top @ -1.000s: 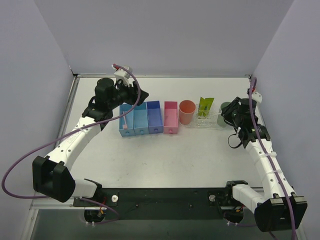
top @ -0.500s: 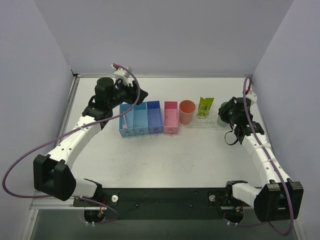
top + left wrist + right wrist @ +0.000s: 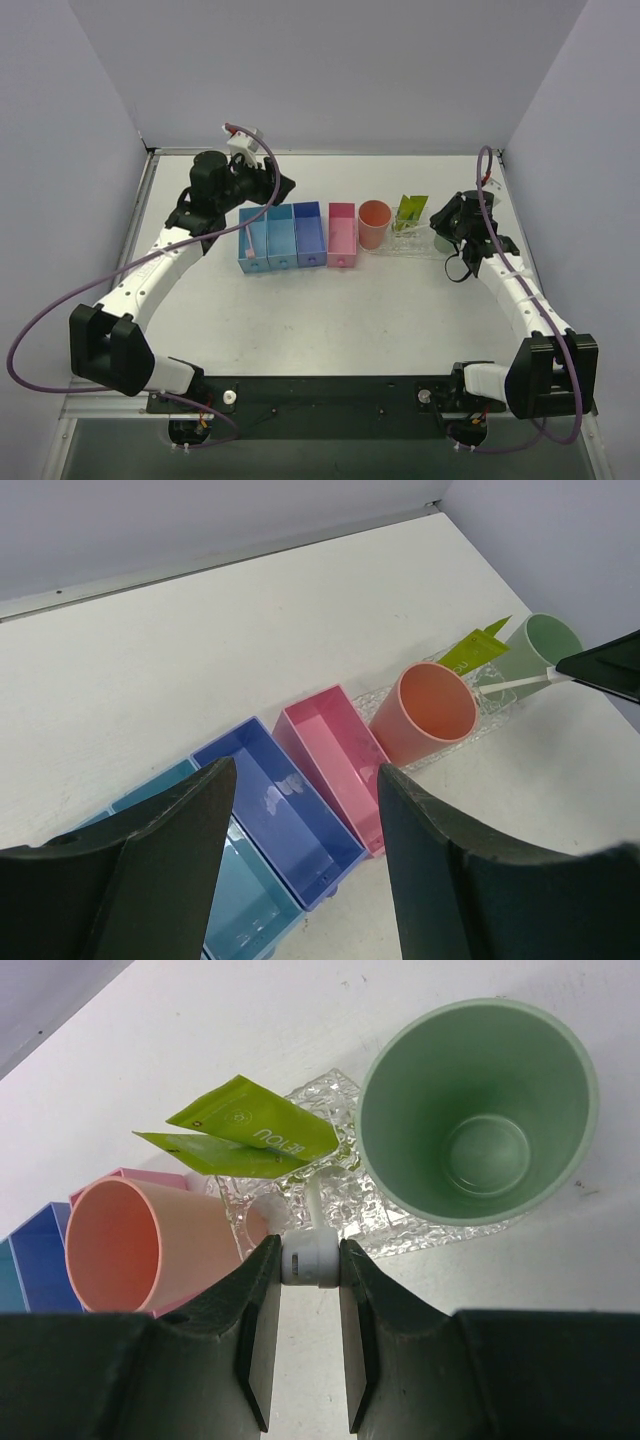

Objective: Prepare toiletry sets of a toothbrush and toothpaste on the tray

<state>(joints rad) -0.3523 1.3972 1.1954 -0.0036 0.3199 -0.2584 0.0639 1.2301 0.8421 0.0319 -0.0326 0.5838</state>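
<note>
My right gripper is shut on the white end of a toothbrush. It holds the brush over the clear bumpy tray, between the orange cup and the green cup. Two lime-yellow toothpaste tubes lean over the tray's far part. In the top view the right gripper is above the tray. My left gripper is open and empty above the blue bins. A second toothbrush lies in the leftmost blue bin.
Three blue bins and a pink box stand in a row left of the orange cup. Walls close in the table on the left, back and right.
My right gripper has moved left and towards the back, over the tray, with the toothbrush still in it. The left arm has hardly moved.
</note>
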